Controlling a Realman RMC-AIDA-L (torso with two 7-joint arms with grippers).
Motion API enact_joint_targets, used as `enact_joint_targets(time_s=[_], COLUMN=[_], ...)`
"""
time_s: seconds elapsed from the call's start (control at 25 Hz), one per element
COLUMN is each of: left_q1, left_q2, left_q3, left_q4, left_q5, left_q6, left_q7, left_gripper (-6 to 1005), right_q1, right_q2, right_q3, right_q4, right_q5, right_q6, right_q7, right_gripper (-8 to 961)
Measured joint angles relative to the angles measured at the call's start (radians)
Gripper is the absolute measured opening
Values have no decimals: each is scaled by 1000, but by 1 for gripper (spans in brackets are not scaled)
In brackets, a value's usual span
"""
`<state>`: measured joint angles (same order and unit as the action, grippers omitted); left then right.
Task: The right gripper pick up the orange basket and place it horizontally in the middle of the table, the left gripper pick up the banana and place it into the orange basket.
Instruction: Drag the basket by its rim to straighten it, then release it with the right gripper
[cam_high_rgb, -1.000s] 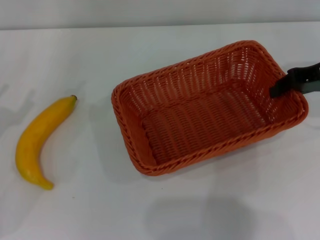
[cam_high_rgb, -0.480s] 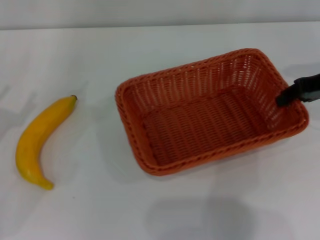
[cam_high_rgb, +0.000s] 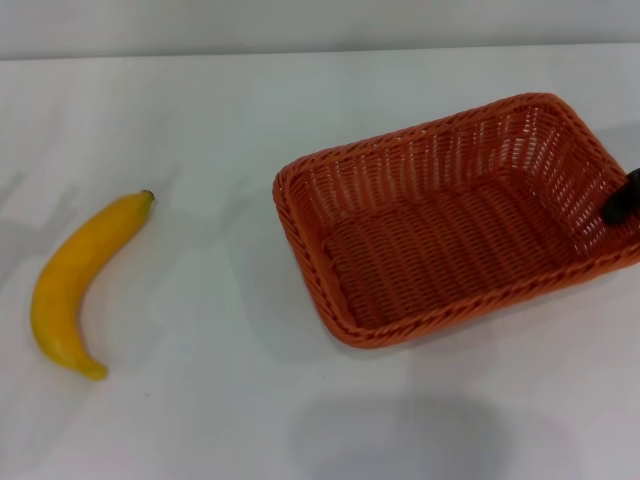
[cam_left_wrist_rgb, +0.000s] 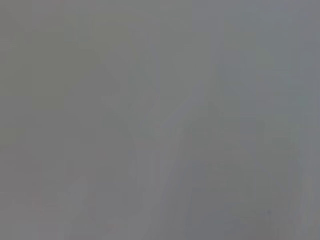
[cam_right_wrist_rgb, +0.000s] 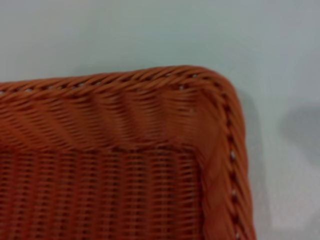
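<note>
Out at 3 o'clock on the table (cam_high_rgb: 200, 100), the light, stiff orange basket (cam_high_rgb: 450, 225) is pinched by its braided rim in the right gripper (cam_high_rgb: 622, 200), jaws clamped there.

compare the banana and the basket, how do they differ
The banana is smooth, yellow and curved; the basket is woven, orange and rectangular. The basket is much larger. The right gripper is at the basket's right rim; nothing touches the banana. Both rest on the table.
</note>
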<state>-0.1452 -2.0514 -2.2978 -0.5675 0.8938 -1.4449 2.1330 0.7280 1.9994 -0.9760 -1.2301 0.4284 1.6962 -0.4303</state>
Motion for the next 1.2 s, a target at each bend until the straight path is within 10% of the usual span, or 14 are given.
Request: enact_joint_targets(time_s=[1.2], left_q1=[-7], left_q2=[1], left_q3=[-2], left_q4=[-11], left_q5=[-5], left_q6=[1], left_q7=[-1], left_gripper=[804], right_q1=[11], right_q2=[-3], right_q3=[18], right_q4=[-29], right_q5=[141], right_q6=[115], right_q7=[-9], right_gripper=[363])
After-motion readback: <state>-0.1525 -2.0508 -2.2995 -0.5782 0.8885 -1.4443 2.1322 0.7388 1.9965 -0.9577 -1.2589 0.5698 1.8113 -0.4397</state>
